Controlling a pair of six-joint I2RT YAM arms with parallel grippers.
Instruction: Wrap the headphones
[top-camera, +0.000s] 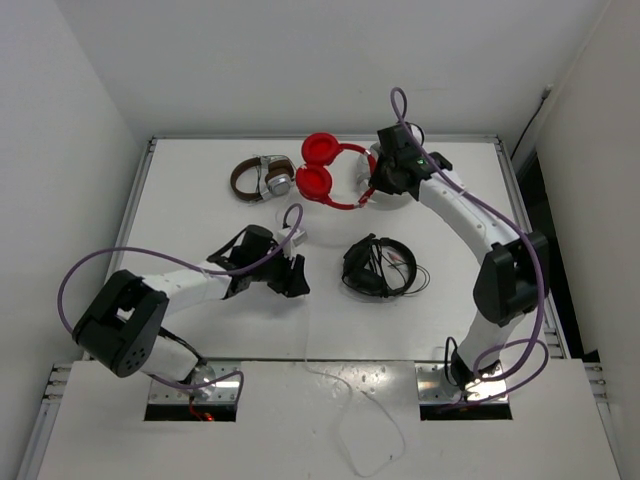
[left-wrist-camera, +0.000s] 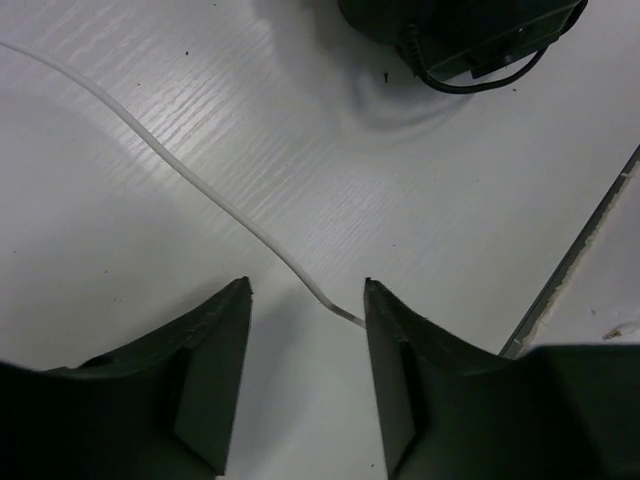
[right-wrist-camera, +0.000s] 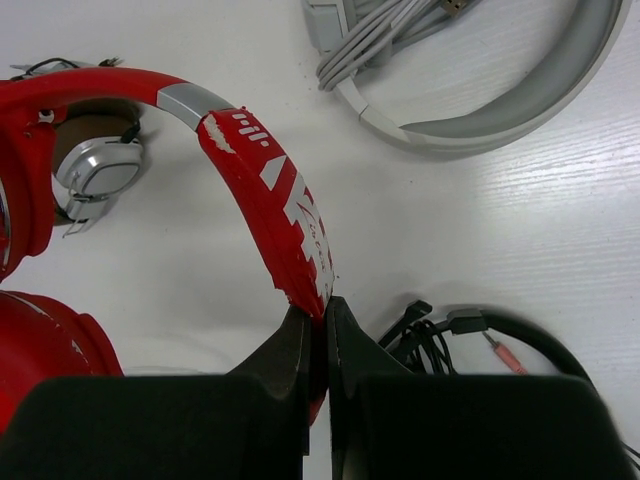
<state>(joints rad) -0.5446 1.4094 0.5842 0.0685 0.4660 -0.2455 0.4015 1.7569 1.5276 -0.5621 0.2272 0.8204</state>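
Observation:
The red headphones (top-camera: 328, 170) are held up above the back middle of the table, ear cups to the left. My right gripper (top-camera: 372, 190) is shut on their red headband (right-wrist-camera: 270, 190), the band pinched between the fingertips (right-wrist-camera: 325, 308). One red ear cup (right-wrist-camera: 40, 345) shows at the lower left of the right wrist view. The thin white cable (left-wrist-camera: 190, 180) runs across the table top and on past the right finger of my left gripper (left-wrist-camera: 307, 287). That gripper (top-camera: 293, 277) is open, low over the table's middle, with the cable passing between its tips.
Black headphones (top-camera: 375, 266) with a coiled black cable lie right of my left gripper. Brown-and-silver headphones (top-camera: 262, 177) sit left of the red ones. A white headband (right-wrist-camera: 490, 115) and grey cable bundle lie just behind my right gripper. Table rails border both sides.

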